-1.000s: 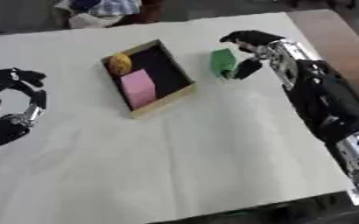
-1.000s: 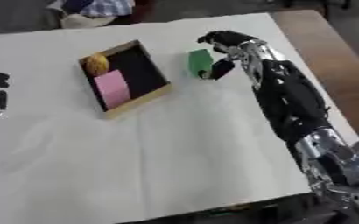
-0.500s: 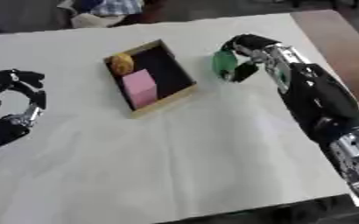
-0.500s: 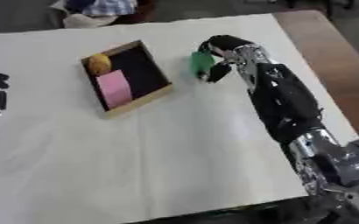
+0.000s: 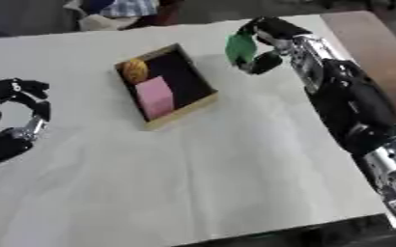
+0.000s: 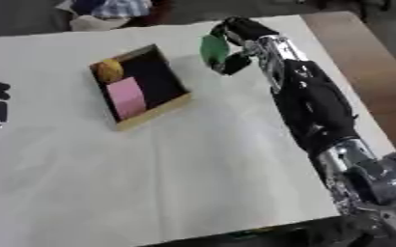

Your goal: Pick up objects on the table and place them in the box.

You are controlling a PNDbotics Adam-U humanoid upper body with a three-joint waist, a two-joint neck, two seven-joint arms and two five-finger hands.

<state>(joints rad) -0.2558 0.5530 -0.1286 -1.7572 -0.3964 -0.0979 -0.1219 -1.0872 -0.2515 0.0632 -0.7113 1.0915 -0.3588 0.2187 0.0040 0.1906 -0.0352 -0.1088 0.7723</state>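
A green block (image 5: 238,48) is pinched between the fingers and thumb of my right hand (image 5: 267,44), lifted off the white table to the right of the box. The wooden box (image 5: 184,107) has a dark inside and lies askew at the upper middle. It holds a yellow-orange round object (image 5: 134,70) at its far end and a pink block (image 5: 157,96) at the near left corner. My left hand (image 5: 17,111) rests at the left edge with its fingers curled and nothing in them.
The table (image 5: 201,178) is covered in a white cloth. Its right edge borders a brown surface (image 5: 379,43). Crumpled cloth (image 5: 117,9) lies past the far edge.
My right hand has closed on the green block and raised it off the table, moving slightly towards the box. The left hand has stayed put.
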